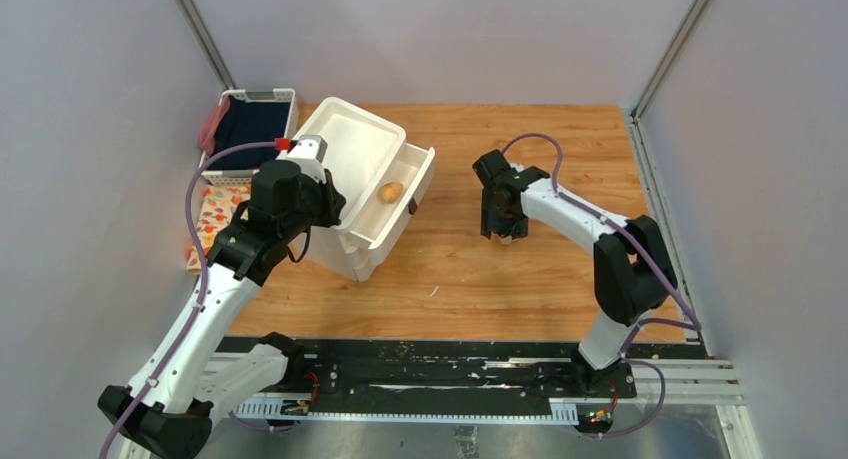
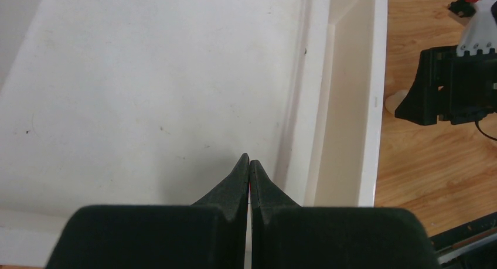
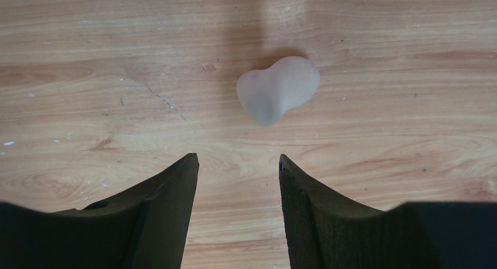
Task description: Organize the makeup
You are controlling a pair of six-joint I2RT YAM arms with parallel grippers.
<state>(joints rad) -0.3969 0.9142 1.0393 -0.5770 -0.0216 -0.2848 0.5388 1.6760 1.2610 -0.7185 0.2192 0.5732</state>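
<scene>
Beige sponge is lying just ahead of the right gripper, whose empty fingers are standing parted, probably calling for a lowering grasp, while the left gripper is hovering pinched shut.

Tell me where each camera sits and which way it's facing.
Top external: above and behind the robot, looking down on the table; left arm and right arm show.
Left wrist: on the left arm, looking down on the drawer box top; shut left gripper shows.
Right wrist: facing down at the beige sponge on the table; open right gripper shows.
Shared: left wrist and top both catch the drawer box and right gripper.
</scene>
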